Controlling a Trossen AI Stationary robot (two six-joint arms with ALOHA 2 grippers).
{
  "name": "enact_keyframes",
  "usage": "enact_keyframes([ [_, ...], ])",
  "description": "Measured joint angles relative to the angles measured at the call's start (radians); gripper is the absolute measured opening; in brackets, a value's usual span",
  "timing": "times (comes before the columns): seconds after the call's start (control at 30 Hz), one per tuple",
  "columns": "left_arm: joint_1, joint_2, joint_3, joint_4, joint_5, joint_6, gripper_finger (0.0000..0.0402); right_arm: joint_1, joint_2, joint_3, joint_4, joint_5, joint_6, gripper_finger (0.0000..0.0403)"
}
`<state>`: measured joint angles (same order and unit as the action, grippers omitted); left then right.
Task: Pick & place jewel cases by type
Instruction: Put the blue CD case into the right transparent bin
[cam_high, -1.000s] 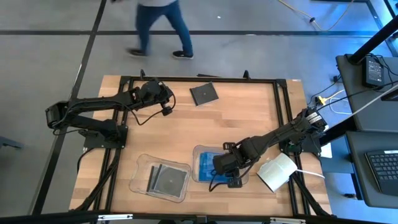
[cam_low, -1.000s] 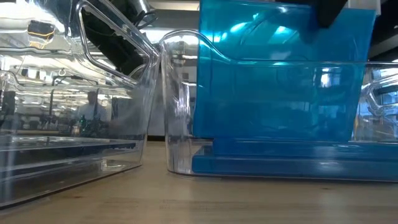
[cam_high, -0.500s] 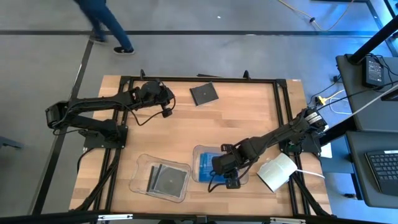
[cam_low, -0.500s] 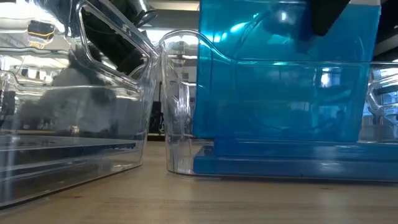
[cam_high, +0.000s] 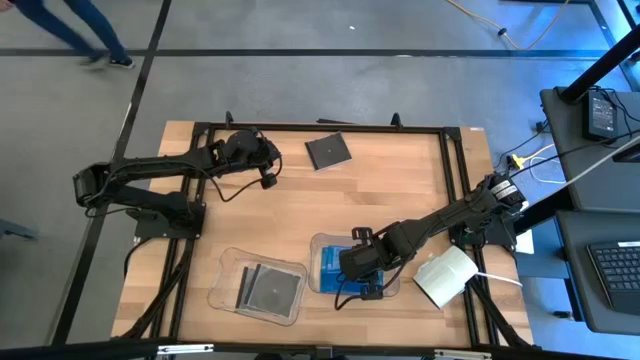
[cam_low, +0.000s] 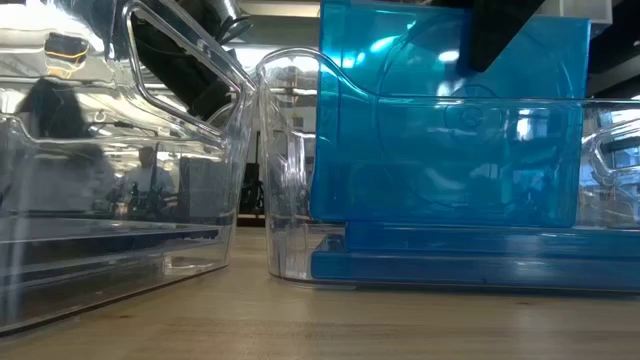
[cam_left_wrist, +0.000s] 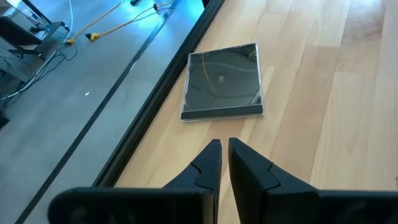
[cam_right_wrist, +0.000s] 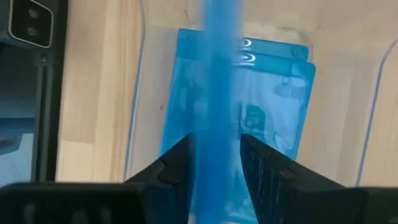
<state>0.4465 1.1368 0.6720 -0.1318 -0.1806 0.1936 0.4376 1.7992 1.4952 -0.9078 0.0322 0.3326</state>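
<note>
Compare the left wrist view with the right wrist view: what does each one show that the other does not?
Only the left wrist view shows the black case lying flat on the table, ahead of the shut left gripper. Only the right wrist view shows the right gripper shut on a blue case, held on edge over two blue cases in a clear tray. Both show the wooden table.

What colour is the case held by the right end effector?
Translucent blue; the held case shows best in the low view.
</note>
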Motion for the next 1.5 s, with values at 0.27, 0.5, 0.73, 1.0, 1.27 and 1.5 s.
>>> enact_keyframes([
  [0.27,0.000,0.000,0.000,0.000,0.000,0.000,0.0026,-0.001,0.000,0.000,-0.009,0.009,-0.029,0.0091],
  [0.5,0.000,0.000,0.000,0.000,0.000,0.001,0.0027,0.000,0.000,0.000,-0.026,0.078,-0.104,0.0024],
  [0.73,0.000,0.000,0.000,0.000,0.000,0.002,0.0025,0.004,0.000,0.000,-0.125,0.238,-0.037,0.0035],
  [1.0,0.000,0.000,0.000,0.000,0.000,0.003,0.0028,0.006,0.000,0.001,-0.165,0.253,0.032,0.0025],
  [1.27,0.000,0.000,0.000,0.000,0.000,0.002,0.0025,0.005,0.001,0.000,-0.234,0.317,0.134,0.0050],
  [1.5,0.000,0.000,0.000,0.000,0.000,0.002,0.0028,0.005,0.001,0.000,-0.213,0.306,0.132,0.0051],
])
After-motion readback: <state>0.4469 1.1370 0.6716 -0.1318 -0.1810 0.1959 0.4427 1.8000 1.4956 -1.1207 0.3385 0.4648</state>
